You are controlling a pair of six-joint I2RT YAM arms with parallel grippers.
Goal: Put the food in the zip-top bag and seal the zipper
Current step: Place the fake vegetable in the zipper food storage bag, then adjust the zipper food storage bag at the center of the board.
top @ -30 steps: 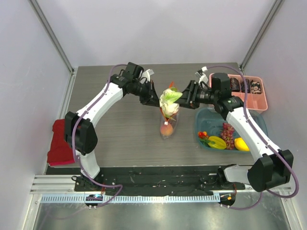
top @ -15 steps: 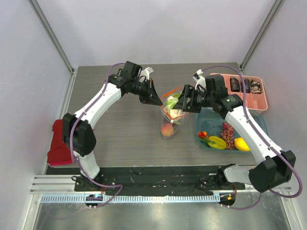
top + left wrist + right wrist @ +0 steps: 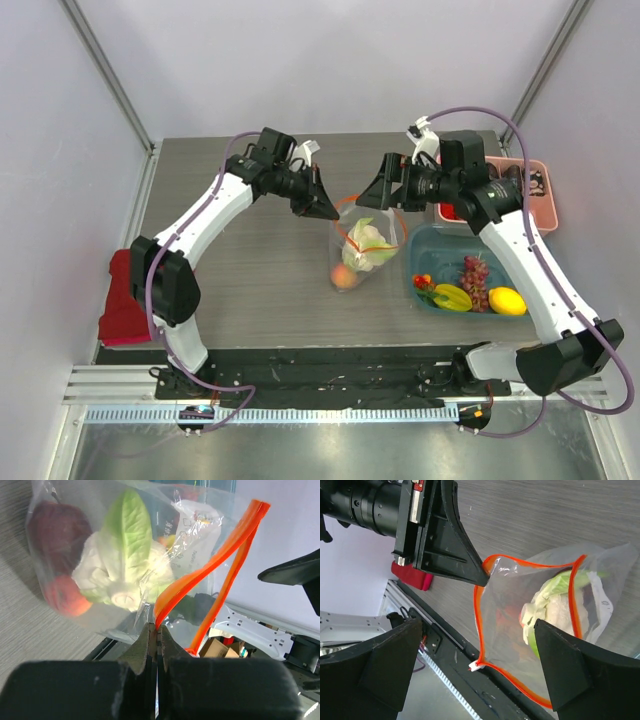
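Now the left gripper (image 3: 322,207) pinches the zipper (image 3: 197,577) at the left end of the zip-top bag (image 3: 392,232) mouth, mid-table. The right gripper (image 3: 386,192), wide open, hovers by the right end of the bag mouth.

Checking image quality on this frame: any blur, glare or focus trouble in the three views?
Top external: sharp, evenly lit, only soft shadows on the table. Left wrist: the left gripper is a dark, soft-focus mass; glints on the crinkled zip-top bag partly veil the cabbage. Right wrist: the right gripper shows its fingers as featureless black silhouettes, while the zipper reads crisp.
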